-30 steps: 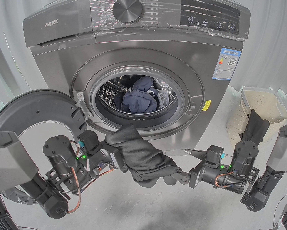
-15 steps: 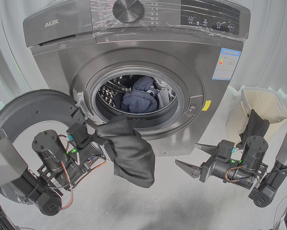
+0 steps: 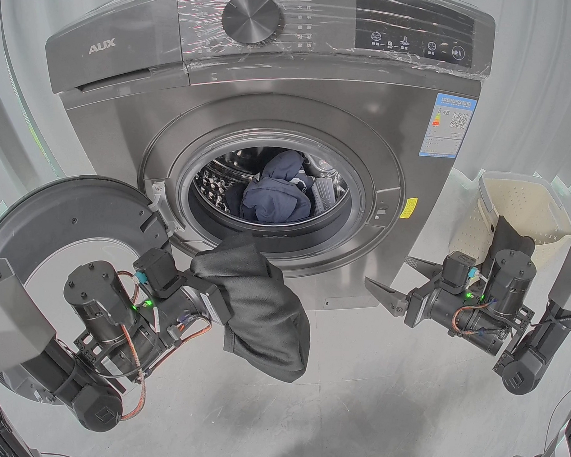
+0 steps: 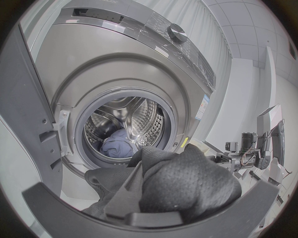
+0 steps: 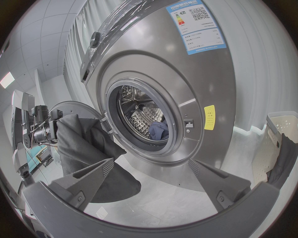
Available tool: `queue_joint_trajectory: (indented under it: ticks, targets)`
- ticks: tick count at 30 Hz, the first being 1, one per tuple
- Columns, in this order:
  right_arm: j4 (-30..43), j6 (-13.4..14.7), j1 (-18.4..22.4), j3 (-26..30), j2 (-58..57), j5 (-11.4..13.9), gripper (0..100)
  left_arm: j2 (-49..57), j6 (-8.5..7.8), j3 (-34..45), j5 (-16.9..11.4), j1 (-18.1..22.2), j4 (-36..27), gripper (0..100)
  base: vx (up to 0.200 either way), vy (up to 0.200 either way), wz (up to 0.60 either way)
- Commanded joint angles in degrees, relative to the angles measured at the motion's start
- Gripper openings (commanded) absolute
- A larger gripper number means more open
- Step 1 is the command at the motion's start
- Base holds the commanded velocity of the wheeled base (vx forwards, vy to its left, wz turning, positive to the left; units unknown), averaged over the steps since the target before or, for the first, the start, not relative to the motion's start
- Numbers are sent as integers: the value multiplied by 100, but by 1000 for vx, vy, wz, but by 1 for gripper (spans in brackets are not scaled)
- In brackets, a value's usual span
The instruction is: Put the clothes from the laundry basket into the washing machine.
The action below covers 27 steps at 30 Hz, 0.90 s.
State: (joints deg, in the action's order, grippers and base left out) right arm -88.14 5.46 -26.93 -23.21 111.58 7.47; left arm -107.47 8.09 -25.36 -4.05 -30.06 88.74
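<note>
Black garment (image 3: 267, 320) in left claw (image 3: 221, 295)

The washing machine (image 3: 262, 108) stands at centre, facing the robot, with its door (image 3: 67, 215) swung open to the left. A bundle of clothes (image 3: 277, 198) lies inside the drum (image 3: 218, 178). In front of the door and below the drum mouth, the left gripper (image 3: 214, 301) is clamped on a garment (image 3: 267, 314) that hangs before the machine's lower front. The right gripper (image 3: 402, 281) sits well apart to the right, jaws spread and holding nothing. The laundry basket (image 3: 533, 198) stands on the floor (image 3: 366, 391) right of the machine, with a second garment (image 3: 508, 240) draped over its near rim.
</note>
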Motion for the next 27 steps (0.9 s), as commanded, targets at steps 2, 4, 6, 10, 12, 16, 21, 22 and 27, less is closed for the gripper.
queue_joint_trajectory:
  ticks: [2, 4, 6, 10, 12, 16, 21, 22, 27]
  targets:
    - [-10, -1, 3, -8, 22, 9, 100, -63, -10, 57, 9, -52, 3, 0, 0, 0, 0]
    - [-2, -1, 3, -8, 22, 9, 100, -116, -27, 31, 27, -52, 12, 0, 0, 0, 0]
    - [-10, -1, 3, -8, 22, 9, 100, -151, -27, 22, 27, -52, 12, 0, 0, 0, 0]
    - [-2, -1, -5, -8, 30, 9, 100, -178, -159, 57, 18, -96, 12, 0, 0, 0, 0]
    - [-10, -1, -5, -8, 66, 9, 100, -195, -238, 66, 9, -105, 12, 0, 0, 0, 0]
    - [-10, -1, -14, -8, 101, 17, 100, -265, -326, 66, 18, -149, 12, 0, 100, 0, 0]
    - [-10, -1, -67, 1, 101, 17, 100, -265, -326, 48, 18, -149, 12, 0, 200, 0, 0]
    - [-10, -1, -67, 1, 101, 17, 100, -265, -326, 40, 18, -149, 12, 0, 200, 0, 0]
    - [-10, -1, -76, 45, 101, 17, 100, -265, -335, 40, 18, -167, 12, 0, 200, 0, 0]
